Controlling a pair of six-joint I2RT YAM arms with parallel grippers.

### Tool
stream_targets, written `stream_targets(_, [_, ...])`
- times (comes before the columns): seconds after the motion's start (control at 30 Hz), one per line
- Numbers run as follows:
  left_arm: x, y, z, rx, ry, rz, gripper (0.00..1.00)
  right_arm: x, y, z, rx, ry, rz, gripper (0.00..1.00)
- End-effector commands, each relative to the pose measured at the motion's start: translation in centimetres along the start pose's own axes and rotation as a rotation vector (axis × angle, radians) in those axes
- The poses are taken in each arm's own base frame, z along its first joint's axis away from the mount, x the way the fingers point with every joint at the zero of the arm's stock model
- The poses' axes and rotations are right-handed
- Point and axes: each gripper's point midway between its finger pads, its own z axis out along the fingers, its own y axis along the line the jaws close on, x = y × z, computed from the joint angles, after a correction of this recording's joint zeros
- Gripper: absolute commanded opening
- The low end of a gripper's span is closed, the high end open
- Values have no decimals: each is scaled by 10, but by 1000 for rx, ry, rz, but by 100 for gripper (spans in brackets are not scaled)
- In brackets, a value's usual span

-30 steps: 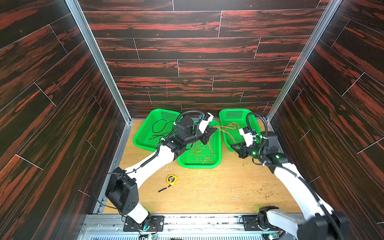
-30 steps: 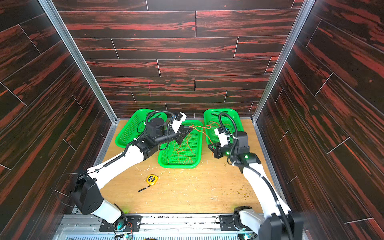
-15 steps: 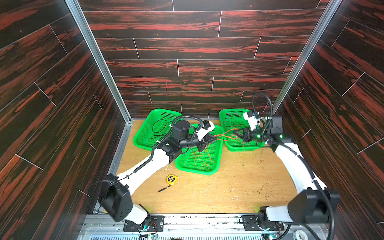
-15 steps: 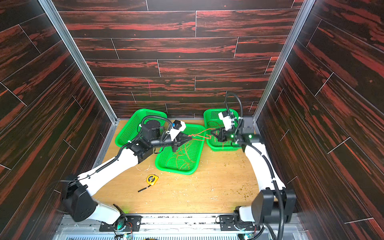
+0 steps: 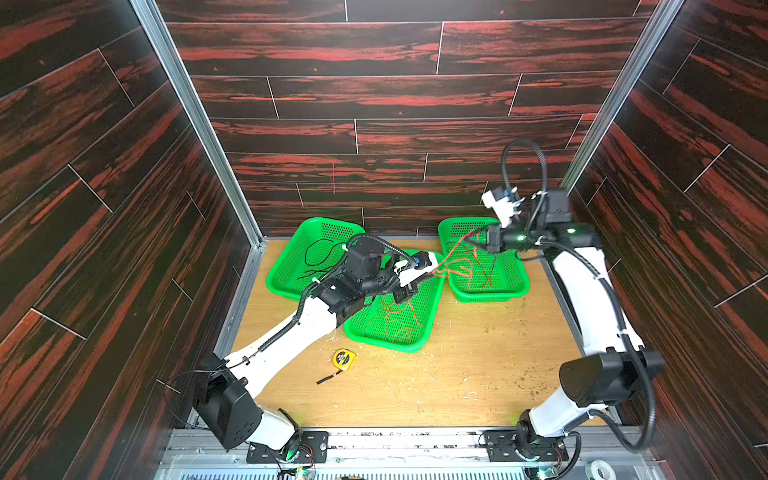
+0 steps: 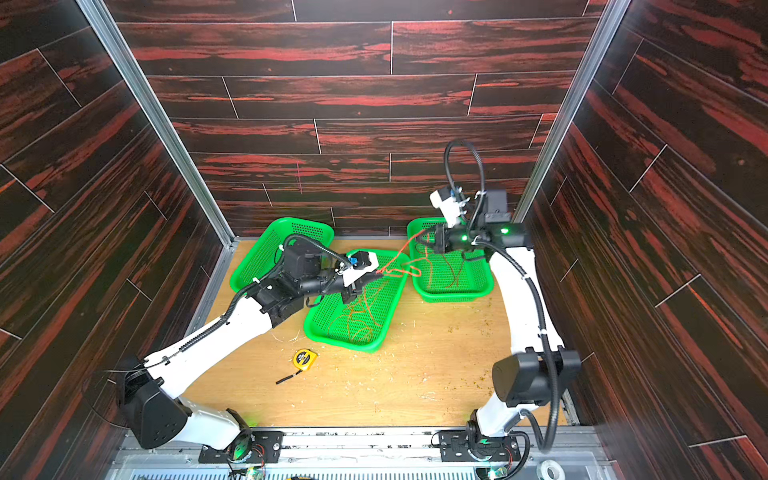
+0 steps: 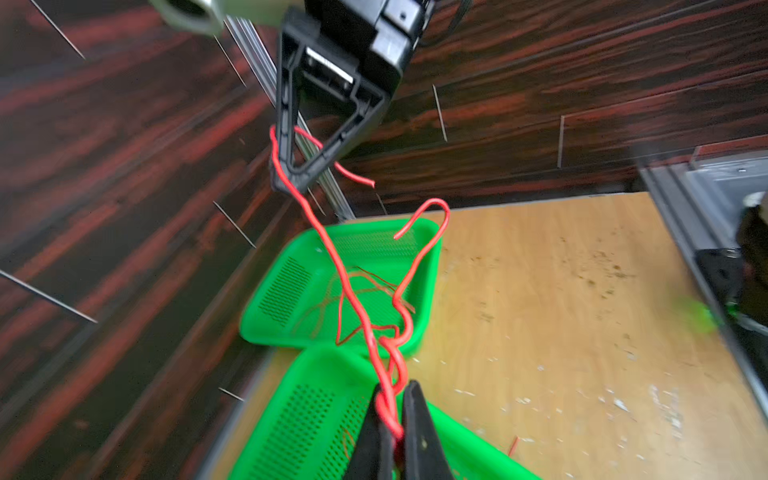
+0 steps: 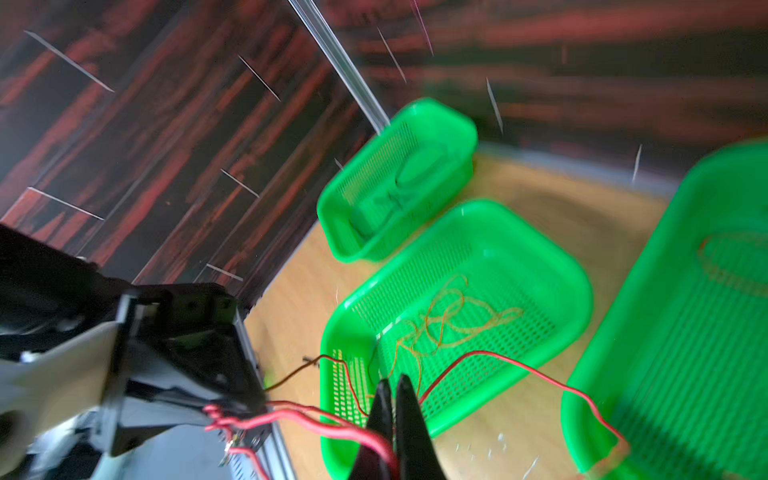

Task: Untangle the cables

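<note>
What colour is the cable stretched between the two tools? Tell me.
Red. The cable shows best in the left wrist view.

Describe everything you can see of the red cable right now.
The red cable is a very thin, glossy, flexible wire. One stretch runs nearly taut through the air between the left pincer and the right pincer, both shut on it. Beside the left pincer it twists over itself, and loose ends curl free. Another part appears to trail into the green basket on the right.
</note>
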Motion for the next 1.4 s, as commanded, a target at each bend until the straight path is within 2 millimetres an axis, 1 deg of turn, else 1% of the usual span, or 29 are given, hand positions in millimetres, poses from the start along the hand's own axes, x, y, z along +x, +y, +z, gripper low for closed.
stream_targets(0.0, [52, -47, -4, 181, 189, -62, 0, -78, -22, -65, 277, -286, -175, 0])
stream_targets(0.1, [62, -40, 4, 151, 223, -77, 0, -87, 11, -87, 263, -346, -237, 0])
stream_targets(0.2, [72, -31, 13, 118, 268, -92, 0, -82, 45, -101, 202, -372, -290, 0])
stream_targets(0.27, [76, -25, 18, 105, 287, -105, 0, -77, 60, -104, 173, -385, -319, 0])
stream_targets(0.33, [77, -20, 25, 88, 298, -113, 0, -74, 70, -105, 153, -384, -330, 0])
stream_targets(0.4, [79, -14, 32, 61, 309, -120, 0, -70, 75, -103, 138, -370, -326, 0])
stream_targets(0.5, [80, 7, 40, -38, 309, -157, 0, -54, 89, -97, 98, -335, -324, 0])
stream_targets(0.57, [83, 20, 44, -94, 320, -167, 0, -38, 98, -94, 76, -327, -325, 0])
stream_targets(0.67, [85, 35, 51, -147, 316, -206, 0, -10, 110, -99, 49, -332, -316, 0])
stream_targets(0.73, [86, 44, 55, -177, 293, -236, 0, 11, 107, -96, 48, -308, -267, 0])
stream_targets(0.8, [82, 55, 57, -208, 258, -273, 0, 35, 99, -88, 43, -274, -203, 0])
stream_targets(0.87, [88, 65, 63, -233, 248, -316, 0, 65, 94, -77, -4, -238, -137, 0])
stream_targets(0.9, [87, 70, 64, -246, 232, -331, 0, 77, 91, -73, -18, -228, -107, 0])
stream_targets(1.03, [77, 84, 63, -296, 175, -361, 0, 136, 57, -45, -5, -149, 37, 0])
stream_targets(1.1, [74, 89, 61, -314, 163, -365, 0, 160, 33, -34, 54, -109, 92, 0])
stream_targets(1.13, [72, 91, 60, -321, 152, -365, 0, 170, 22, -30, 84, -92, 120, 0])
stream_targets(1.27, [66, 95, 52, -350, 140, -358, 0, 196, -30, -22, 272, -31, 224, 0])
stream_targets(1.3, [70, 95, 53, -355, 143, -359, 0, 202, -38, -20, 299, -13, 241, 0])
stream_targets(1.33, [58, 97, 45, -366, 117, -347, 0, 205, -41, -16, 294, 1, 253, 0])
stream_targets(1.37, [56, 97, 43, -365, 113, -342, 0, 207, -39, -12, 263, 15, 258, 0])
